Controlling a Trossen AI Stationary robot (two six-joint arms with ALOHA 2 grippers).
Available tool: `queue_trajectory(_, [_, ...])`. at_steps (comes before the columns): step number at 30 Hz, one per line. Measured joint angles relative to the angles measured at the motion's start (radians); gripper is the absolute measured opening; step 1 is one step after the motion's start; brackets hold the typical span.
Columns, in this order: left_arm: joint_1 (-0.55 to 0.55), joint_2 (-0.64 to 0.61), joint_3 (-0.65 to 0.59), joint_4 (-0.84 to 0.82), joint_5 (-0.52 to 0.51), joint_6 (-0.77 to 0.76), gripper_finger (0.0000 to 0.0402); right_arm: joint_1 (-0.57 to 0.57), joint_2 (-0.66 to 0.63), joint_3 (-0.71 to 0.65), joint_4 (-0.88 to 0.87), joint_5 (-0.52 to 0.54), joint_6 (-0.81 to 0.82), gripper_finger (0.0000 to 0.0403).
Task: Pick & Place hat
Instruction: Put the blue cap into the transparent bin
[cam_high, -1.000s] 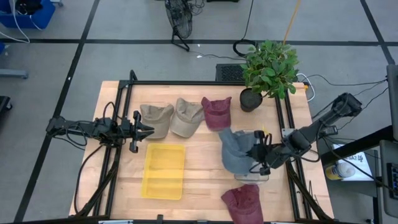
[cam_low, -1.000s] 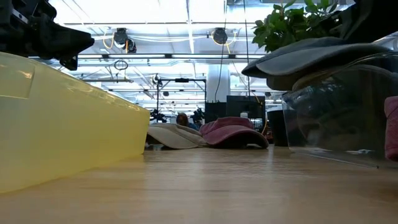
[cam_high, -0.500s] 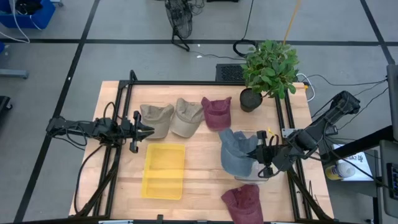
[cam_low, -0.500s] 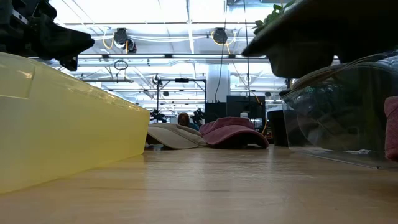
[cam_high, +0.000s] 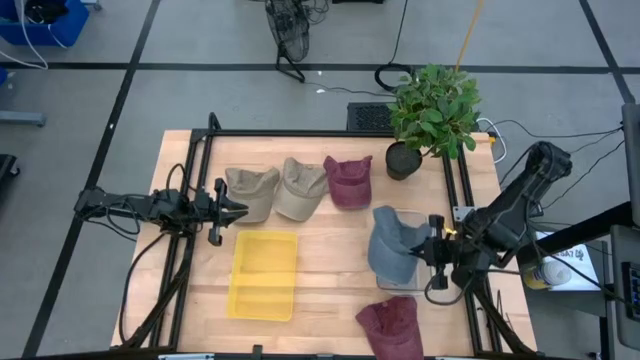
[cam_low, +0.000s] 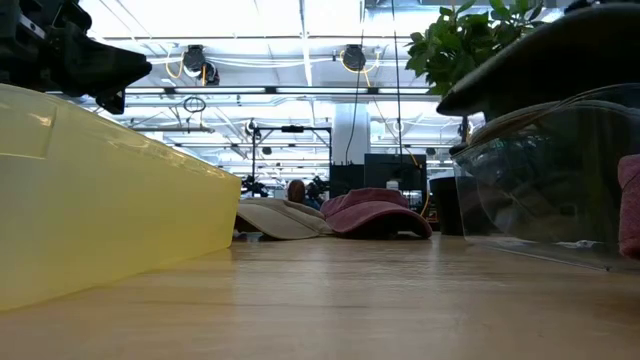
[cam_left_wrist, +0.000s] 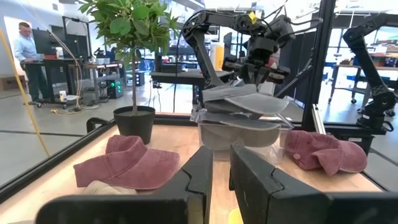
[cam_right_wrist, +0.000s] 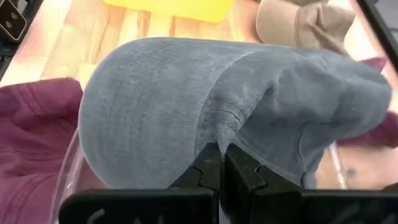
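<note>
The grey hat (cam_high: 393, 250) sits over the clear container (cam_high: 421, 217) on the table's right side; in the low view it shows dark (cam_low: 540, 60) just above the container's wall (cam_low: 540, 170). My right gripper (cam_high: 436, 258) is at the hat's right side, shut on it. Whether the hat touches the container's rim I cannot tell. My left gripper (cam_high: 240, 210) waits slightly open at the table's left, beside a tan hat (cam_high: 250, 192). My right gripper pinches a fold of the grey hat's cloth (cam_right_wrist: 214, 140) between its two fingers, at the hat's edge nearest the arm. In the left wrist view the fingers (cam_left_wrist: 258, 68) come at it from above, slanting in from the table's right. The hat spreads out below them over the container.
A second tan hat (cam_high: 300, 187) and a maroon hat (cam_high: 348, 180) lie in a row toward the far edge. Another maroon hat (cam_high: 392, 325) lies at the near edge. A yellow tray (cam_high: 264, 273) sits left of centre. A potted plant (cam_high: 430, 115) stands at the far right corner.
My right gripper has moved toward the table's right edge and a little toward the near edge, staying shut on the grey hat. The hat has travelled with it, shifting rightward over the clear container.
</note>
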Motion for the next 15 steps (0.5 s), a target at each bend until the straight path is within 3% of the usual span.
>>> queue_trajectory(9, [0.000, 0.000, 0.000, 0.000, 0.000, -0.001, 0.0061, 0.005, 0.002, -0.125, 0.005, 0.001, 0.122, 0.0000])
queue_trajectory(15, [0.000, 0.000, 0.000, 0.000, 0.000, 0.000, 0.0060, -0.008, 0.002, -0.166, 0.003, -0.079, 0.189, 0.0000])
